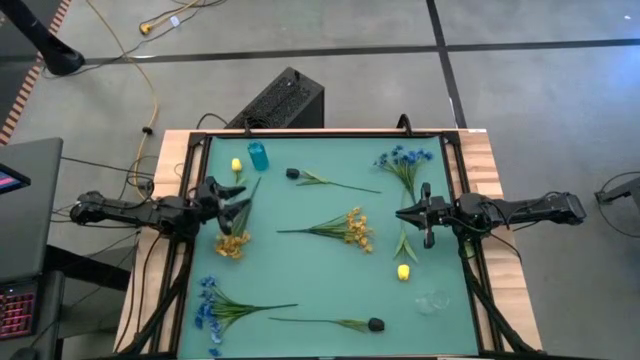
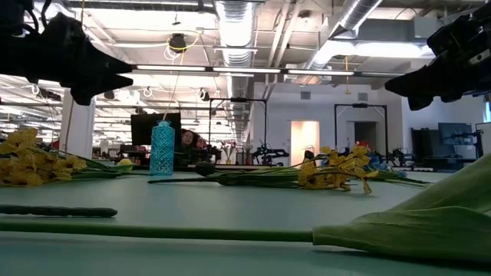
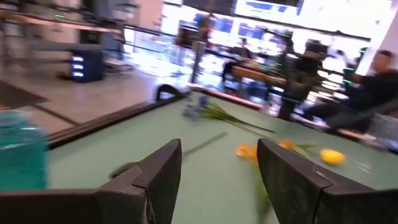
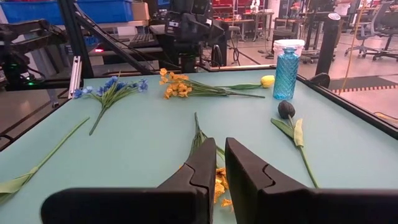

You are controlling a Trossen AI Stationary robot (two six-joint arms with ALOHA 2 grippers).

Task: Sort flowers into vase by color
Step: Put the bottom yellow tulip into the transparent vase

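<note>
Flowers [image 1: 340,228] are lying mid-tabletop [image 1: 320,280], stems pointing left; left gripper [image 1: 237,200], jaws spread, is hovering at left, right gripper [image 1: 410,214], jaws nearly pressed together, opposite.

A teal mat [image 1: 330,290] covers the wooden table [image 1: 490,150], bordered by a black frame [image 1: 320,135]. A black perforated box [image 1: 280,100] stands on the grey floor beyond the table's far edge, with a yellow cable [image 1: 150,90] trailing to its left. At far left, a dark desk [image 1: 25,200] adjoins a red-lit keyboard [image 1: 15,310].
</note>
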